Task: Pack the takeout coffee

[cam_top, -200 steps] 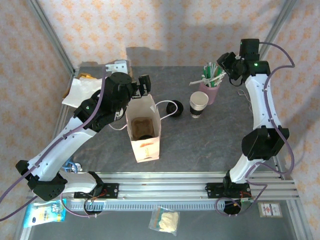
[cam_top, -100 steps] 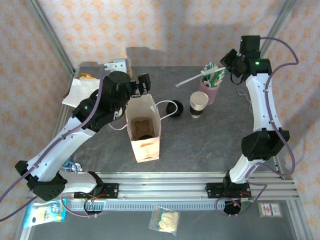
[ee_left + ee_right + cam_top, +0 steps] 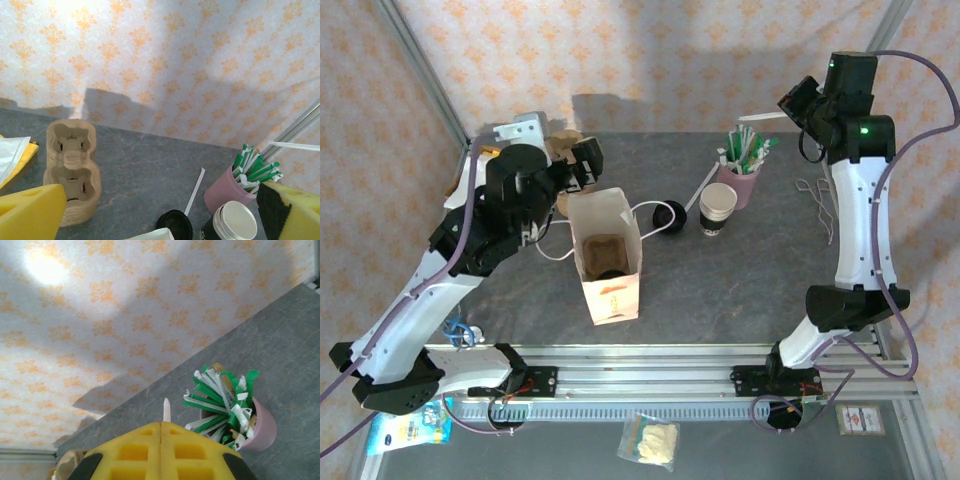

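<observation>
The takeout coffee cup (image 3: 717, 208) stands lidless at centre right, white with a dark lower band. Its black lid (image 3: 668, 216) lies on the table just to its left. Both show low in the left wrist view, the cup (image 3: 234, 223) beside the lid (image 3: 175, 226). My right gripper (image 3: 794, 104) hangs high above the pink cup of straws (image 3: 744, 168), shut on a white straw (image 3: 760, 117) whose tip (image 3: 165, 409) pokes out between the pads. My left gripper (image 3: 588, 164) is open behind the white paper bag (image 3: 607, 255), holding nothing.
The bag stands open at centre left. A loose white straw (image 3: 699, 184) lies between the lid and the pink cup (image 3: 223, 191). The brown pulp tray (image 3: 70, 170) sits at the back left. A thin wire piece (image 3: 818, 198) lies at the right.
My right gripper closed on a white straw and lifted it up and away from the pink cup. Another straw dropped onto the table. My left arm drew back to the left.
</observation>
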You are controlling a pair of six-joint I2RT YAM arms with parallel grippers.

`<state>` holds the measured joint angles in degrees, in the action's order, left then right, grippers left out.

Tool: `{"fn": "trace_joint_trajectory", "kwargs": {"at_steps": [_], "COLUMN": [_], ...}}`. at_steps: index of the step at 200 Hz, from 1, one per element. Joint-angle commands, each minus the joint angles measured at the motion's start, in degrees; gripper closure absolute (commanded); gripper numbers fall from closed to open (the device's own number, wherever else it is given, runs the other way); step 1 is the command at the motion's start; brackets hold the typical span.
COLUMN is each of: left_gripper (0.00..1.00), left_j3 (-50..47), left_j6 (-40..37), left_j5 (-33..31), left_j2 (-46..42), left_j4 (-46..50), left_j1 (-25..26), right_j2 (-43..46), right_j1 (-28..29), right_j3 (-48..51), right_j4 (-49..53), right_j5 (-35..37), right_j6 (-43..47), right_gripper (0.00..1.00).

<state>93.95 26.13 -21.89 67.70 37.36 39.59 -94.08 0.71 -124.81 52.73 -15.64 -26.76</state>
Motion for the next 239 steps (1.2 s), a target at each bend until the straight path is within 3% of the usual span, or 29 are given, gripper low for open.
{"fn": "trace_joint_trajectory", "kwargs": {"at_steps": [1,31,59,106,141,181,239], "left_gripper": [0.01,0.01,0.01,0.01,0.01,0.01,0.01], "left_j3": [1.55,0.58,-0.34,-4.79,-5.58,-7.15,-8.53], "left_j6": [0.98,1.65,5.13,9.8,9.99,9.41,7.8], "left_j5": [-2.24,-8.48,-16.21,-22.82,-22.63,-20.29,-16.61], "left_j2": [-1.02,-2.52,-4.32,-10.87,-12.09,-11.98,-11.46], "left_j4": [3.66,7.71,13.57,15.47,16.16,14.67,14.7], "left_j1": [-0.66,-1.0,-1.84,-2.42,-2.5,-2.5,-2.5], "right_j2": [2.4,2.59,4.56,9.22,6.98,2.8,-10.15], "right_j1": [0.82,8.23,19.07,34.98,45.99,50.08,50.18], "right_j3": [-3.43,-7.9,-7.58,0.46,0.66,1.79,-5.02], "right_j4": [-1.77,-1.25,0.15,4.32,12.03,10.32,7.92], "right_j5": [-8.61,-17.93,-18.35,-11.49,2.61,10.88,12.41], "right_j6": [-0.42,-0.4,0.07,2.16,4.18,3.67,4.43], "right_gripper": [1.0,1.0,1.0,1.0,1.0,1.0,1.0]}}
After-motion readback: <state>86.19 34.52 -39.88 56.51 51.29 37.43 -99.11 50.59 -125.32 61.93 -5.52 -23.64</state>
